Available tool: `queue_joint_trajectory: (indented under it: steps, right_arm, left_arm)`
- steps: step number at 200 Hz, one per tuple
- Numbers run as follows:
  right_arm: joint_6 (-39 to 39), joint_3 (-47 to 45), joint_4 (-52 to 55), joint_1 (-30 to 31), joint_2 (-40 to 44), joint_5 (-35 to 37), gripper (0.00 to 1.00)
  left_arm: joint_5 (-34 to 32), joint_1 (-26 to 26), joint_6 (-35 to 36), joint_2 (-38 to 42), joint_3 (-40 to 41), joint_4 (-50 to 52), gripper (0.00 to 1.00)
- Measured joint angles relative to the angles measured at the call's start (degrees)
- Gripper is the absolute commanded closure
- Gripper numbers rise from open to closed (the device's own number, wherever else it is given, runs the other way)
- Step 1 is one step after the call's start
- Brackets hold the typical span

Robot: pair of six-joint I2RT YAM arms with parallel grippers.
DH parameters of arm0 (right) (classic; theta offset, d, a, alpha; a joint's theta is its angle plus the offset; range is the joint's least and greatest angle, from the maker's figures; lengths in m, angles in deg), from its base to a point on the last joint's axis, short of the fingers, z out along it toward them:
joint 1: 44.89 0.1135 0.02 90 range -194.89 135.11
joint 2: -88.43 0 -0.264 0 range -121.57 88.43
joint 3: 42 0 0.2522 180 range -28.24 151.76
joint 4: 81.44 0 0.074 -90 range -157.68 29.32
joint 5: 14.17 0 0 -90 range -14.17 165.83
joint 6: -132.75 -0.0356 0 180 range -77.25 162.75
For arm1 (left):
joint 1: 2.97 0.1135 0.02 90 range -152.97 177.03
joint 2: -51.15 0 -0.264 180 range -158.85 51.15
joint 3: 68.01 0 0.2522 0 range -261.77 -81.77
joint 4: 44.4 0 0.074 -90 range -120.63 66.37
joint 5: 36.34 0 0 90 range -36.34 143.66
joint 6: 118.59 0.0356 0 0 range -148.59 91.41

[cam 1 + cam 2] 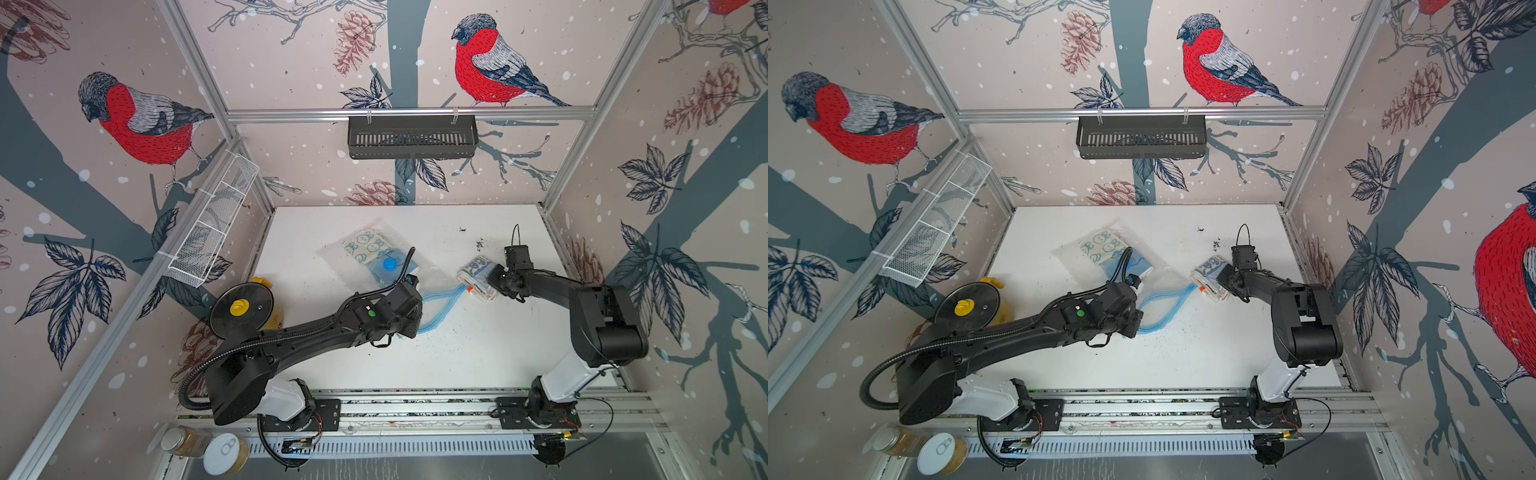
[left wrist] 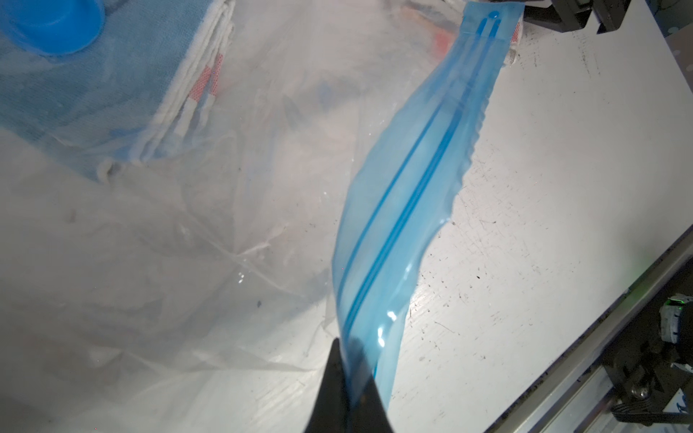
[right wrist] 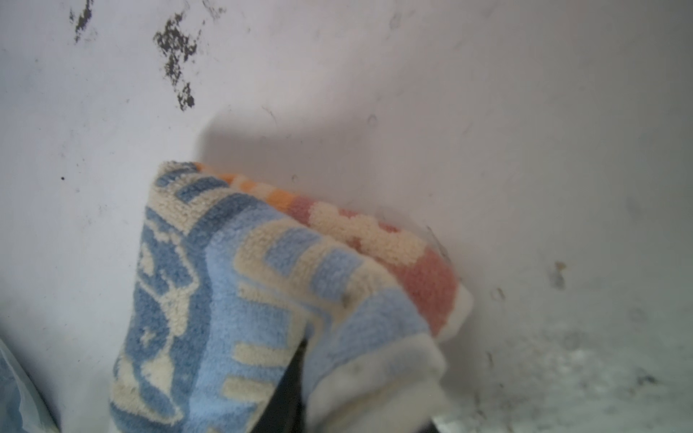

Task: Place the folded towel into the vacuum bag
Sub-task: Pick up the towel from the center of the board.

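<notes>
Largest: the white table [image 1: 478,357], scuffed and speckled with dark marks. Flat on it, from 11 o'clock of its middle in toward the centre, lies the clear vacuum bag [image 1: 430,274] (already inside: a bunny-printed cloth [image 1: 368,245] and a plain blue cloth [image 2: 93,93], both folded). Along the bag's edge toward 4 o'clock, the blue zip strip [image 2: 405,210], parted into an open loop. Just at 3 o'clock of that loop, touching its far end, sits the folded towel [image 1: 476,276], blue, cream and orange terry. Inside the mouth or just outside it: cannot tell. Pinched on its 3 o'clock side by the right pincer [image 1: 494,277], cloth bunched round a dark finger [image 3: 290,375]. At the loop's 7 o'clock end, the left pincer [image 2: 348,390], pressed together on the zip strip. Smallest: the round blue valve cap [image 1: 389,263], on top of the bag, at 9 o'clock of the towel.
</notes>
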Motion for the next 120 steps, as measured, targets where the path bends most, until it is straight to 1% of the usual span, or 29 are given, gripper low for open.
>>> queue_joint_trajectory:
  steps: [33, 48, 62, 93, 120]
  right_arm:
    - [0.4, 0.0, -1.0, -0.3, 0.3, -1.5, 0.96]
    - [1.4, -1.2, -1.0, -0.3, 2.2, -2.9, 0.98]
    - [2.8, -2.8, 1.5, -0.2, 5.4, -5.4, 0.98]
    - [4.6, -6.3, 3.7, -0.2, 16.3, -10.6, 0.99]
    - [5.7, -8.9, 6.3, -0.3, 25.5, -12.9, 0.99]
  left_arm:
    - [-1.0, 0.0, 0.0, 0.0, -1.1, 0.3, 1.00]
    - [-1.4, 0.0, 0.0, 0.0, -1.7, 0.4, 1.00]
    - [-1.9, 0.0, -0.1, 0.0, -2.4, 0.6, 1.00]
    - [-2.8, 0.0, -0.2, -0.3, -3.3, 1.3, 1.00]
    - [-3.3, 0.4, -0.6, -0.8, -3.8, 1.6, 1.00]
